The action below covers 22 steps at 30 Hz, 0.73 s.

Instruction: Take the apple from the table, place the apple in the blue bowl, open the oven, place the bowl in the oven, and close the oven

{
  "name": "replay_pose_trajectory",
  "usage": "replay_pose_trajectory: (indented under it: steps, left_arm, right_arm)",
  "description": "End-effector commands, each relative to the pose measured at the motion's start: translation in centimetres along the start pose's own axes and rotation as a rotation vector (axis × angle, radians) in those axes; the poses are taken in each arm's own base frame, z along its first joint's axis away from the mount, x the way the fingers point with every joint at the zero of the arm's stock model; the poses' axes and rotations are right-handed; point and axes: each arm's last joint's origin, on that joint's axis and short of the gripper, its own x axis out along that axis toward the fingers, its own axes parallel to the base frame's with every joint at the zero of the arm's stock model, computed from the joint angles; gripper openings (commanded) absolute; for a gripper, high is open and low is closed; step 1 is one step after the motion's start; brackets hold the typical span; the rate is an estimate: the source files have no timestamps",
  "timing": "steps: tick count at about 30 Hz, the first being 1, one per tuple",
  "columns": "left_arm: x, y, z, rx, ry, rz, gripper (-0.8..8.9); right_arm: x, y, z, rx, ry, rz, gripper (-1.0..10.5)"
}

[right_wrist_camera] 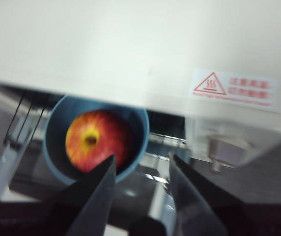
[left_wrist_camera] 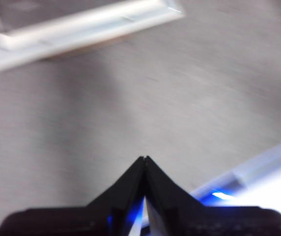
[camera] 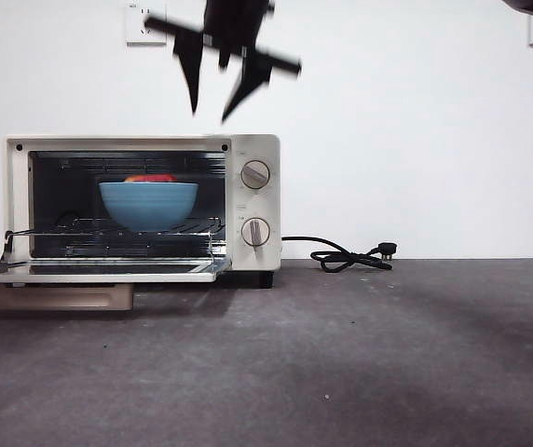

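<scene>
Closing the door: this reads as the step in hand, since the bowl with its fruit already sits inside and the door is still down
Tabletop (camera: 388, 363): wide dark grey surface carrying the appliance at its left; a black cord (camera: 346, 256) trails out beside it
Oven (camera: 252, 154): cream-white body, two round knobs on the right panel, cavity open to the front
Oven door (camera: 99, 270): folded down flat, its tan handle (camera: 61, 296) hanging under the front edge; the left wrist view shows the door's pale edge (left_wrist_camera: 81, 24) from above
Right gripper (camera: 231, 65): hovers above the oven's top edge, blurred, jaws parted and holding nothing; its wrist view looks down over the oven roof (right_wrist_camera: 130, 44) into the cavity
Left gripper (left_wrist_camera: 144, 162): jaws pressed together, nothing between them, hanging over bare tabletop near the lowered door; in the front view it is probably only the dark tip at the top right corner
Blue bowl (camera: 148, 205): standing upright on the wire rack (camera: 192, 226), well inside the cavity
Apple (right_wrist_camera: 97, 140): resting in the bowl, stem dimple up; only its red top shows over the rim from the front
Doing it well: I judge the closing gripper should come under the handle from the front, lift along the door's arc rather than push straight in, and stay clear of the rack so the bowl is not jolted; press until the door seats against the frame
</scene>
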Motion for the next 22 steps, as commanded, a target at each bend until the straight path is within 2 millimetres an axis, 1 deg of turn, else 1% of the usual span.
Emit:
replay_pose_trajectory:
  steps: [1,2,3,4,6,7,9,11,16,20,22]
  left_arm:
    - [1.5,0.6,1.2,-0.012,0.016,0.041,-0.08]
    - [2.1,0.9,1.7,-0.013,0.027,0.049,-0.08]
    - [2.7,1.3,2.1,-0.021,0.038,0.058,-0.08]
    - [3.4,1.7,2.6,-0.034,0.051,0.067,-0.08]
    - [4.9,2.7,3.4,-0.061,0.080,0.065,-0.09]
    - [5.7,3.3,3.7,-0.087,0.092,0.061,-0.08]
    - [7.1,4.7,4.3,-0.144,0.106,0.035,-0.08]
    - [8.5,6.6,4.8,-0.213,0.109,0.000,-0.08]
    - [11.0,10.6,4.7,-0.366,0.116,-0.065,-0.08]
    - [12.1,13.5,3.8,-0.478,0.152,-0.032,-0.08]
    - [12.7,14.6,3.3,-0.529,0.175,-0.024,-0.08]
  right_arm:
    - [-2.4,0.9,-0.1,-0.178,-0.048,-0.023,1.9]
    - [-3.7,1.3,0.0,-0.206,-0.085,-0.003,1.8]
    - [-4.4,1.3,0.2,-0.208,-0.098,0.006,1.8]
    - [-5.6,1.2,0.5,-0.207,-0.119,0.011,1.5]
    - [-6.9,1.5,0.5,-0.236,-0.138,0.031,1.0]
    - [-7.8,1.7,0.6,-0.249,-0.150,0.043,0.8]
    - [-9.4,1.7,0.8,-0.284,-0.179,0.053,0.0]
    - [-11.1,2.0,0.8,-0.322,-0.208,0.061,-0.1]
    - [-15.9,1.7,1.1,-0.317,-0.294,0.077,-0.1]
    - [-19.7,1.3,1.0,-0.315,-0.343,0.106,-0.1]
    - [-21.1,1.3,0.7,-0.325,-0.336,0.116,-0.1]
